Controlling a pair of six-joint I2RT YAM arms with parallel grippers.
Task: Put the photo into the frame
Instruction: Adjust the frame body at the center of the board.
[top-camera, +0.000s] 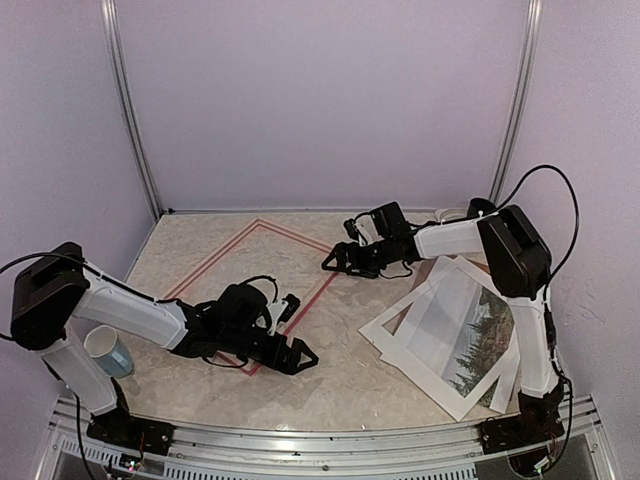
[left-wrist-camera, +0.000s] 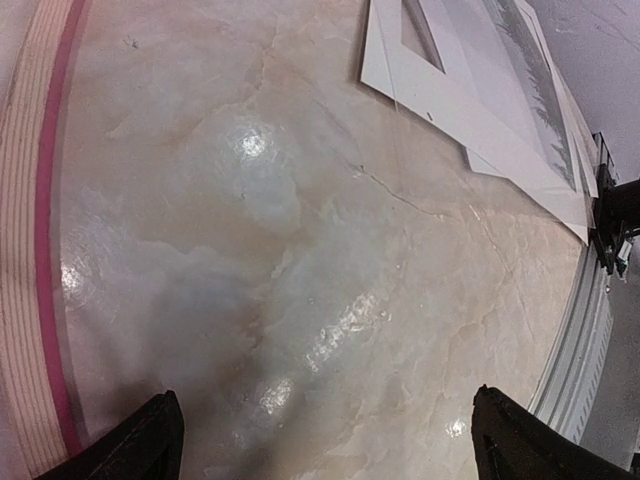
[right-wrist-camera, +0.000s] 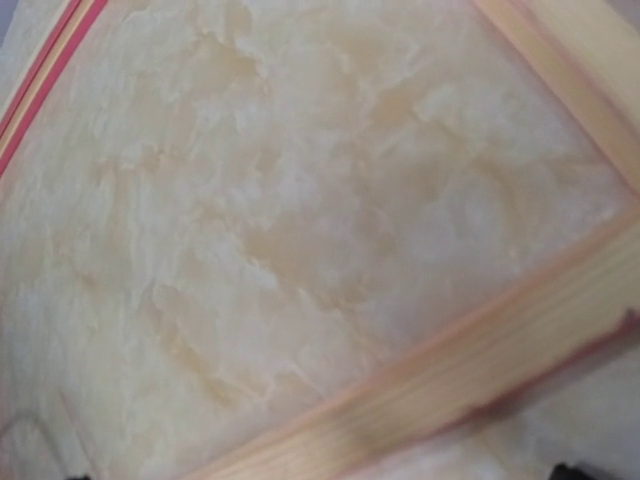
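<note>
Pick not started: left claw (top-camera: 300, 357) and right claw (top-camera: 335, 262) both released, empty, by the frame (top-camera: 210, 258); photo (top-camera: 480, 335) lies right of the right claw (among white sheets (top-camera: 400, 337)), so next needs an edge pinch there.

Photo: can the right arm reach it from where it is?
Probably yes. The photo lies face up near the right arm's base, and the right tool hangs open and empty over the frame. The mat may overlap one edge.

A lab test booth is suggested: the marbled surface (top-camera: 340, 385) is enclosed by plain lilac walls (top-camera: 330, 100) and aluminium posts (top-camera: 130, 110).
</note>
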